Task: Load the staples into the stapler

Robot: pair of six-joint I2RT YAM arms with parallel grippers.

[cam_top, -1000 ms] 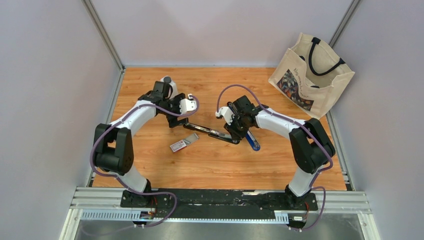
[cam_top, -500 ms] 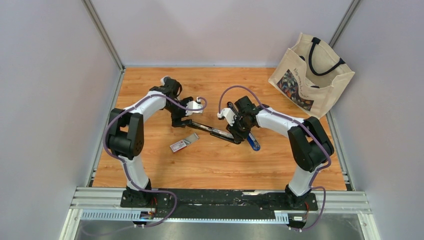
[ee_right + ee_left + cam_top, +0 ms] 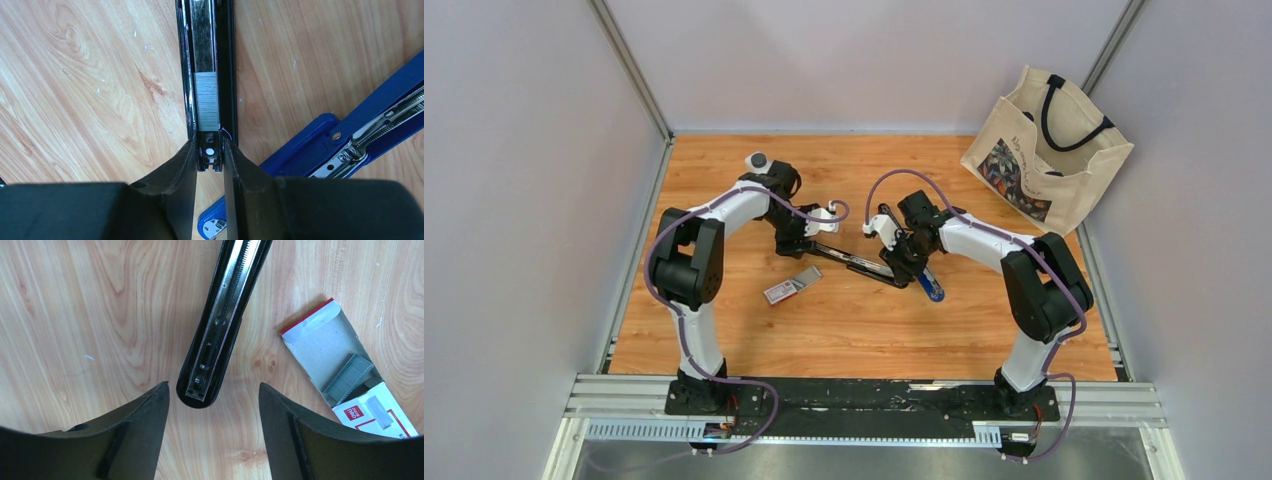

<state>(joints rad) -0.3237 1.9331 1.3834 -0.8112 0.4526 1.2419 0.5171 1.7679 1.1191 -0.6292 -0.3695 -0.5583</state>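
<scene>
Black stapler magazine (image 3: pixel 206 35), staple strip (image 3: pixel 206 100) seated, staple box (image 3: pixel 340 355) open just beside it: right gripper (image 3: pixel 208 150) clamps one end, left gripper (image 3: pixel 213 392) straddles the other with fingers apart, best centred before closing, without jolting the strip.

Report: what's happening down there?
Left gripper open, straddling stapler tip. Right gripper shut on stapler, staples in channel. Box open alongside. Blue stapler nearby.

Left end effector (image 3: pixel 212 390) agape, right (image 3: pixel 209 145) clamped

We see wood-grain counter (image 3: pixel 75 315), glossy black stapler (image 3: pixel 216 340) with shiny metal channel, matt cardboard staple box (image 3: pixel 320 347), cloth bag (image 3: pixel 1036 165).
</scene>
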